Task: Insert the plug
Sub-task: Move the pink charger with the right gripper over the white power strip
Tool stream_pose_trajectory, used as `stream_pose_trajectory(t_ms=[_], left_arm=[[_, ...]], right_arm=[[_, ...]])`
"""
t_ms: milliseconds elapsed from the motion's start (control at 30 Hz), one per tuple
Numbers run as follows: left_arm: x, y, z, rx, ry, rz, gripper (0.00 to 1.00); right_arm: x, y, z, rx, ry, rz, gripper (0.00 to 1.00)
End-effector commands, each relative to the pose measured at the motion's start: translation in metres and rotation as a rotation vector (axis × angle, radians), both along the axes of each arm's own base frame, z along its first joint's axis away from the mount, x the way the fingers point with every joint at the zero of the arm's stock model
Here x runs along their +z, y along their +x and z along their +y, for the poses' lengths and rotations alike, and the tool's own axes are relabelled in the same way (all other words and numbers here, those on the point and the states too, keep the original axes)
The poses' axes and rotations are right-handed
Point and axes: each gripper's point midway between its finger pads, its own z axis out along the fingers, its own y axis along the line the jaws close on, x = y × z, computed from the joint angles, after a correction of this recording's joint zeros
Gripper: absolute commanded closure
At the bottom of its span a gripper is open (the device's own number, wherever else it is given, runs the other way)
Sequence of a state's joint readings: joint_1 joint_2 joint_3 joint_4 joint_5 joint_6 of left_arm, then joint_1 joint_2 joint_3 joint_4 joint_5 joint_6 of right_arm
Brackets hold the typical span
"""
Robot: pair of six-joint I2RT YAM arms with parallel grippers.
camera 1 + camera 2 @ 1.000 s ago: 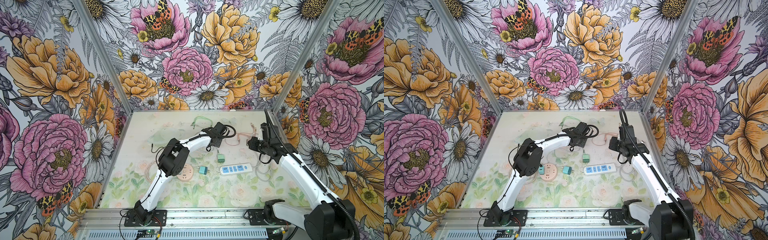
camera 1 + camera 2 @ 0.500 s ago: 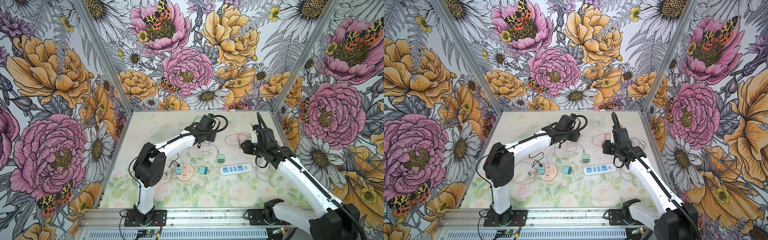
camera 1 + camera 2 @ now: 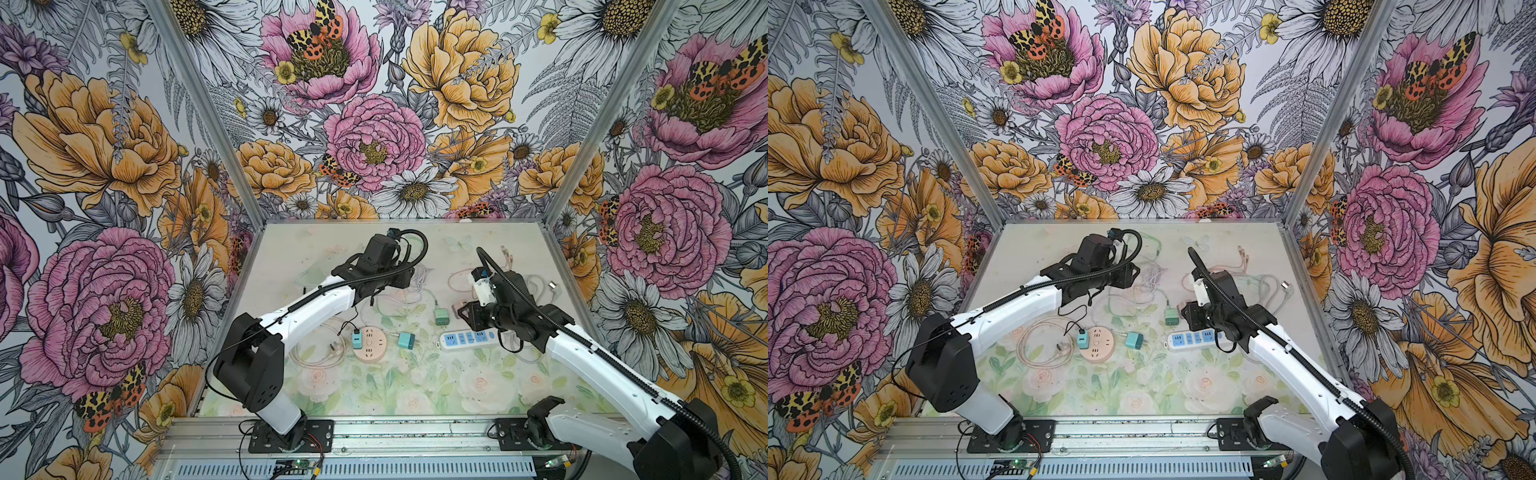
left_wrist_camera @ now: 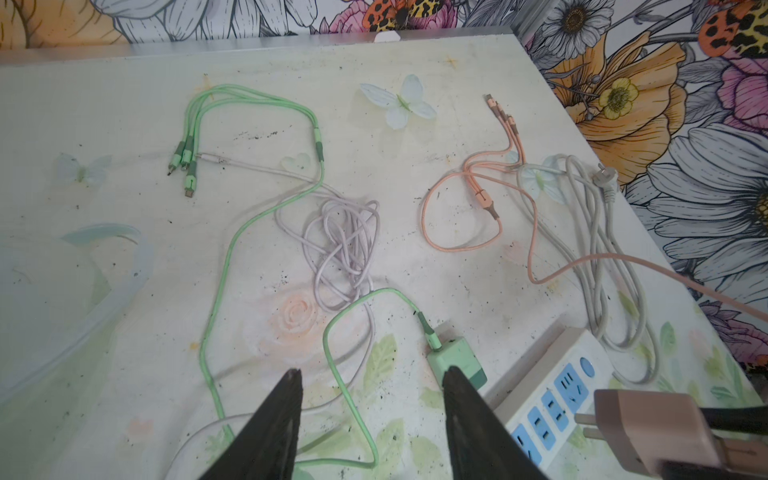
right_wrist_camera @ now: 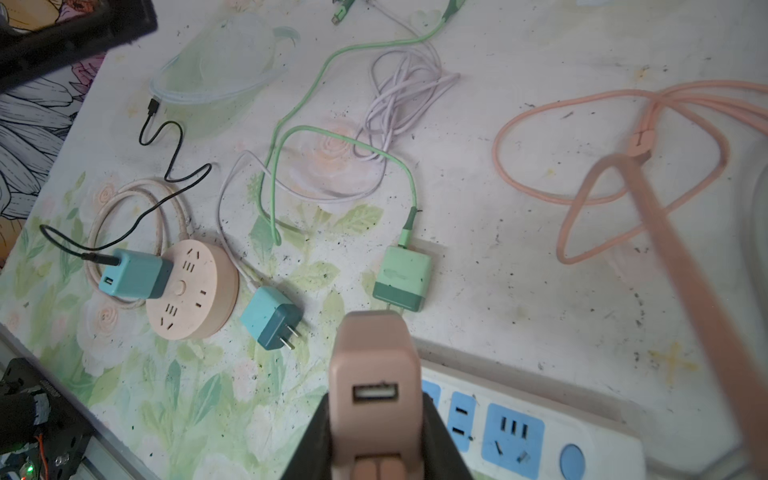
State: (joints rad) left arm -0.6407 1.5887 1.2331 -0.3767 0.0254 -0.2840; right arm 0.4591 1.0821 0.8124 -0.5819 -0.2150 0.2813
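Observation:
My right gripper (image 5: 376, 415) is shut on a pink plug (image 5: 374, 374), a blocky charger with a USB port on its face. In the left wrist view the pink plug (image 4: 648, 424) hangs just off the table, its prongs pointing at the white power strip (image 4: 552, 386) with blue sockets. In both top views the right gripper (image 3: 463, 311) (image 3: 1185, 309) hovers over the left end of the power strip (image 3: 467, 338) (image 3: 1192, 338). My left gripper (image 4: 372, 372) is open and empty above a green cable, behind and left of the strip (image 3: 409, 276).
A green charger (image 3: 441, 316) lies just behind the strip. A loose teal charger (image 3: 406, 340) sits beside a round pink socket (image 3: 370, 338) with another teal charger (image 3: 356, 337) plugged in. Green, white and pink cables (image 4: 457, 224) sprawl across the back of the table.
The right gripper has carried the pink plug left and nearer, down to the strip's left end. The left arm has swung back to the left, and its jaws now stand open.

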Motion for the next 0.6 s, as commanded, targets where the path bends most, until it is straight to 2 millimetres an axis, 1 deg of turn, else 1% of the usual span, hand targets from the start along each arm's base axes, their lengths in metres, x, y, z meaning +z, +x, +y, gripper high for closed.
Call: stream_pose_trajectory(t_ms=[0, 67, 133, 233, 300, 333, 400, 433, 467, 567], left_arm=[[0.001, -0.006, 0.008, 0.012, -0.028, 0.009, 0.44], [-0.001, -0.010, 0.011, 0.013, -0.022, 0.011, 0.44], [-0.004, -0.011, 0.015, 0.016, -0.018, 0.012, 0.44], [-0.008, -0.012, 0.018, 0.013, -0.027, 0.018, 0.44], [-0.011, -0.013, 0.017, 0.006, -0.033, 0.024, 0.44], [-0.011, -0.013, 0.017, 0.004, -0.037, 0.026, 0.44], [-0.014, -0.013, 0.016, -0.005, -0.046, 0.032, 0.44], [-0.015, -0.014, 0.014, -0.011, -0.055, 0.035, 0.44], [-0.016, -0.014, 0.012, -0.019, -0.063, 0.038, 0.44], [-0.021, -0.014, 0.008, -0.030, -0.080, 0.050, 0.44]], right_arm=[[0.017, 0.000, 0.018, 0.197, -0.028, -0.158, 1.00], [0.026, -0.005, 0.022, 0.316, -0.080, -0.255, 1.00], [0.034, -0.013, 0.029, 0.436, -0.090, -0.328, 1.00], [0.047, -0.026, 0.045, 0.583, -0.051, -0.395, 1.00], [0.052, -0.031, 0.052, 0.644, -0.029, -0.418, 1.00], [0.051, -0.032, 0.052, 0.664, -0.037, -0.427, 1.00], [0.042, -0.034, 0.047, 0.712, -0.107, -0.430, 1.00], [0.036, -0.031, 0.043, 0.721, -0.158, -0.429, 1.00], [0.030, -0.026, 0.037, 0.720, -0.212, -0.418, 1.00], [0.010, -0.023, 0.029, 0.757, -0.305, -0.338, 1.00]])
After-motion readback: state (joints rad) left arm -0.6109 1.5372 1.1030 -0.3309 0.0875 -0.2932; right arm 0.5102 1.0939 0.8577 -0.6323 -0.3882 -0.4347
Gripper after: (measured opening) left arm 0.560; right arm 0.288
